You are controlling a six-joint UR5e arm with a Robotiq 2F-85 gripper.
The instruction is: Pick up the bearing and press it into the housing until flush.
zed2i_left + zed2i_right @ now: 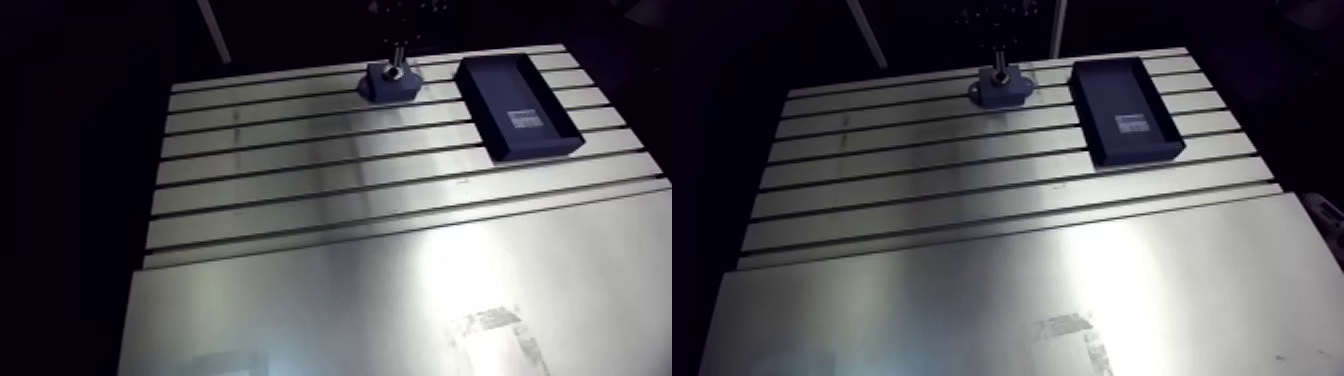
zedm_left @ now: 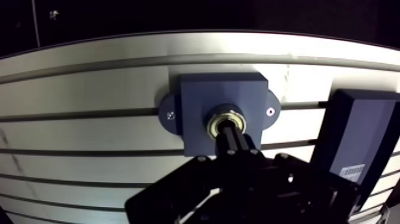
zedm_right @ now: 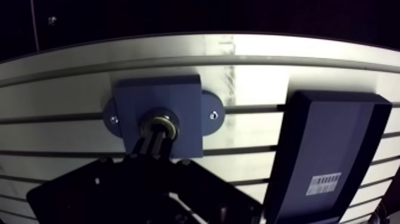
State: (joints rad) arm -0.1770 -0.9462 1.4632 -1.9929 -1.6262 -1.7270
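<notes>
A blue-grey housing [image 2: 196, 95] with two side ears and screws lies on the slotted table near its far edge. The metal bearing [image 2: 226, 112] sits in the housing's round bore, its ring showing around the fingertips. My gripper [image 2: 230, 133] stands straight over it. Its two dark fingers are pressed together, and their tips rest on the middle of the bearing. I cannot tell whether the bearing's face is level with the housing top. In the arm view the gripper [image 1: 397, 62] comes down onto the housing [image 1: 390, 88] at the far end of the table.
A dark blue rectangular tray [image 1: 470, 75] with a white barcode label [image 1: 527, 120] lies just beside the housing, a few centimetres away. The slotted aluminium table [image 1: 300, 190] runs toward the camera and meets a smooth plate [image 1: 350, 310].
</notes>
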